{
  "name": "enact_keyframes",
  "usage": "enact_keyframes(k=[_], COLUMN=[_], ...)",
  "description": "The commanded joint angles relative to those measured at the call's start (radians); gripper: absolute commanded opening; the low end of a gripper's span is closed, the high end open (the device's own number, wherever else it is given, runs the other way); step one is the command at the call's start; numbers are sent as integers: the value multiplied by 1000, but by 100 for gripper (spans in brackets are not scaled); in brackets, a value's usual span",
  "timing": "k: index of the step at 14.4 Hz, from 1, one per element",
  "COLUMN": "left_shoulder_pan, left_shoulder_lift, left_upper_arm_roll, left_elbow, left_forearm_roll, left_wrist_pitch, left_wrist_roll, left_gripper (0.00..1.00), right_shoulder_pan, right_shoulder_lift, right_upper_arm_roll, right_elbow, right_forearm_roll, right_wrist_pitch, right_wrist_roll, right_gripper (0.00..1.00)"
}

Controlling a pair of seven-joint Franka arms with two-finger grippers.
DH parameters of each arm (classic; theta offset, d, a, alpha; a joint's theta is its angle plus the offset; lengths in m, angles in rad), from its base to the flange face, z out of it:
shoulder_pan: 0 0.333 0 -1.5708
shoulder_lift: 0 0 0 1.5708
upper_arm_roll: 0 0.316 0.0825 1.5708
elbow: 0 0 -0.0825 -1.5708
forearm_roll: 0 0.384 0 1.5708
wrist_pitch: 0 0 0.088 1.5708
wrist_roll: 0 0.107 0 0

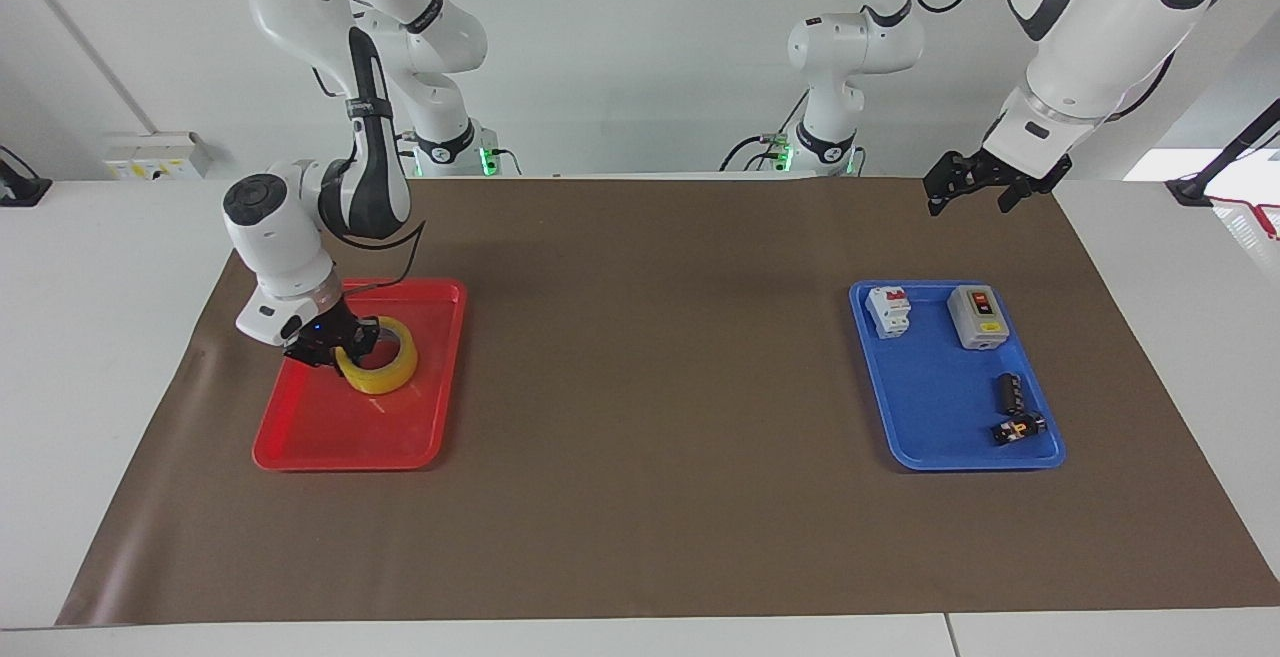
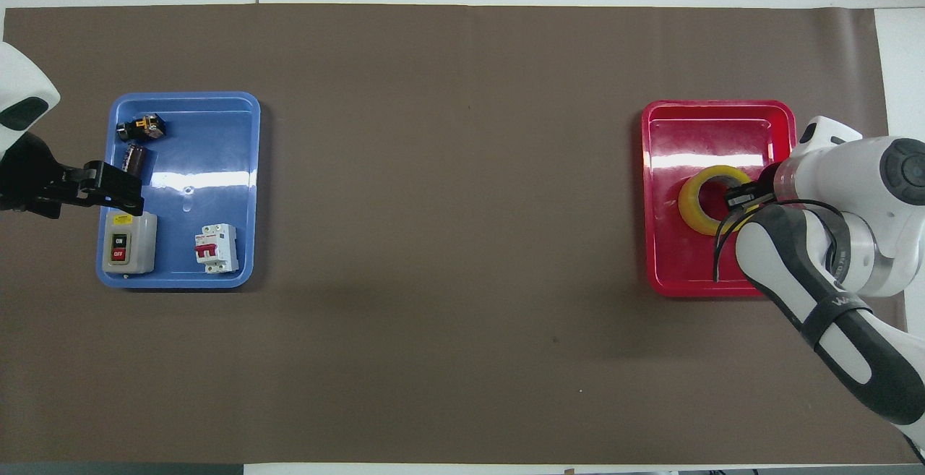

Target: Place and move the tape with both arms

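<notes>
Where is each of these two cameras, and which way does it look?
Facing view: high across the table, looking back at the robots; both big arms show in part, the right gripper at the tape in the red tray, the left gripper waiting in the air.
Overhead view: above the robots' end, looking steeply down; only forearms and grippers show.
Both share the tape, red tray and blue tray, mirrored.

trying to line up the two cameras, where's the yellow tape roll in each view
Facing view: the tape sits in the red tray, lower part of the picture toward its left edge, with the right gripper at it.
Overhead view: the tape is mid-height near the right edge.
Shared landmark: the red tray.
</notes>
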Motion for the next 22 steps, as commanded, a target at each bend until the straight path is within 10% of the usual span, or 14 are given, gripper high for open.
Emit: enact_keyframes(k=[1, 4, 6, 10, 17, 22], left_shoulder_pan=[6, 6, 6, 6, 6, 6], left_shoulder_lift=[-31, -31, -31, -31, -31, -31], left_upper_arm_roll=[2, 2, 2, 2, 2, 2], left_elbow=[-37, -37, -37, -37, -37, -37], left_forearm_roll=[-12, -12, -12, -12, -12, -12], left_wrist_pitch=[23, 21, 23, 23, 23, 21], left_wrist_roll=[7, 7, 7, 7, 7, 7], left_gripper=[100, 100, 100, 100, 100, 100], right_shoulder_pan=[-24, -27, -29, -27, 7, 2], right_shoulder_lift=[5, 5, 5, -38, -198, -144], right_upper_arm_roll=[11, 11, 11, 13, 39, 47], right_elbow=[-6, -6, -3, 91, 424, 782], right_forearm_roll=[5, 5, 5, 17, 9, -54], right_wrist_pitch=[28, 28, 17, -137, -741, -1062], right_wrist_roll=[-15, -21, -10, 11, 396, 429], right_gripper=[0, 6, 99, 100, 100, 100])
